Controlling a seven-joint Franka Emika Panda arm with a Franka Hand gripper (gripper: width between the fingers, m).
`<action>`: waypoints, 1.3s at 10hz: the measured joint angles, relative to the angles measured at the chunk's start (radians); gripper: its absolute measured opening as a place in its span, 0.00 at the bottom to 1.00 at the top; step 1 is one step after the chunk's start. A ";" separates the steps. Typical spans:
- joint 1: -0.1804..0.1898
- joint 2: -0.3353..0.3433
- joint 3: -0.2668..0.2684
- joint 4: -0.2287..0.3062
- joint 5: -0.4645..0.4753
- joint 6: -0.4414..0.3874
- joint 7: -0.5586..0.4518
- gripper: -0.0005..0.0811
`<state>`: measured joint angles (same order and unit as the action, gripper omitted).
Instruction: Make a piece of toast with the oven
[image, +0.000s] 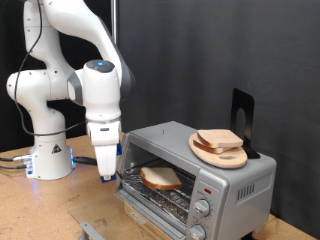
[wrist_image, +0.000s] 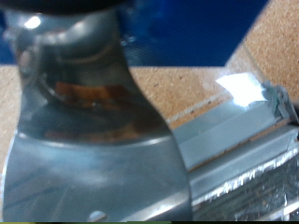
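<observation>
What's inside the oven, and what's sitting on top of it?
Inside the oven, a piece of toast lies on the rack. On top sits a wooden plate with bread slices. The oven's back corners are hidden. The pincer hangs beside the door.

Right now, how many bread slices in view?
2. One piece of toast lies on the rack inside the oven. Another slice sits on the wooden plate on top of the oven; more could be stacked beneath it.

A big shiny grey metal gripper finger (wrist_image: 89, 140) fills most of the picture, blurry and close. Behind it lie a brown wooden table (wrist_image: 187, 89) and a silver oven edge (wrist_image: 248, 154).
</observation>
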<state>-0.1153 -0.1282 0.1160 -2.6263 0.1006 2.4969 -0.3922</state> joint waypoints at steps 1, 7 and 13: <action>0.004 0.000 0.011 0.007 0.003 0.000 0.013 0.49; 0.010 0.001 0.042 0.022 0.005 -0.006 0.064 0.49; 0.000 -0.043 0.003 -0.040 0.012 -0.034 -0.070 0.49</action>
<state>-0.1150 -0.1709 0.1188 -2.6664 0.1127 2.4632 -0.4623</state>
